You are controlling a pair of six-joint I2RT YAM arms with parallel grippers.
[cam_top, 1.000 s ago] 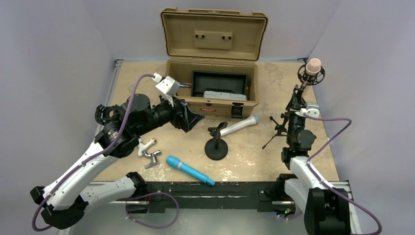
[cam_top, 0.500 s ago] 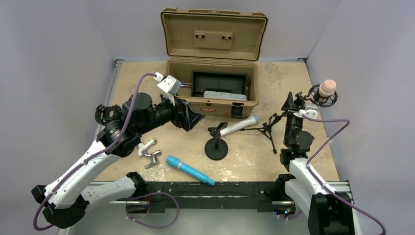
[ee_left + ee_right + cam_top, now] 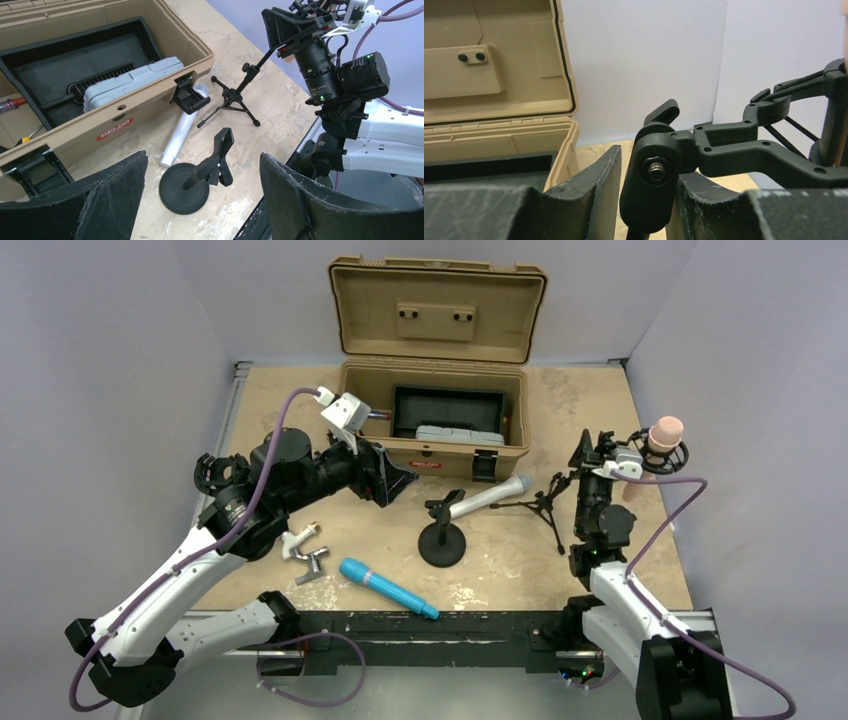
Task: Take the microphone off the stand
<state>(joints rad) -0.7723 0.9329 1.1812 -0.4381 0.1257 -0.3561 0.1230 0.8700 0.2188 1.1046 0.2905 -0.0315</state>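
A pink-headed microphone (image 3: 665, 430) sits in a black shock mount (image 3: 774, 150) on top of a thin tripod stand (image 3: 545, 508), which leans over to the right. My right gripper (image 3: 608, 455) is part open around the stand's swivel joint (image 3: 656, 175), just under the mount, with a finger close on each side. My left gripper (image 3: 395, 480) hangs open in front of the case, holding nothing. Below it stands a round-base stand (image 3: 185, 187) with an empty clip, and a white microphone (image 3: 180, 137) lies on the table beside it.
An open tan case (image 3: 435, 455) stands at the back with a grey box inside. A blue microphone (image 3: 388, 588) lies near the front rail. A small silver fitting (image 3: 305, 555) lies by the left arm. The right wall is close behind the pink microphone.
The tripod stand has tipped from upright to leaning right, and the pink microphone has dropped lower and to the right. My right gripper now sits at the swivel joint instead of lower on the pole. The left arm stayed still.
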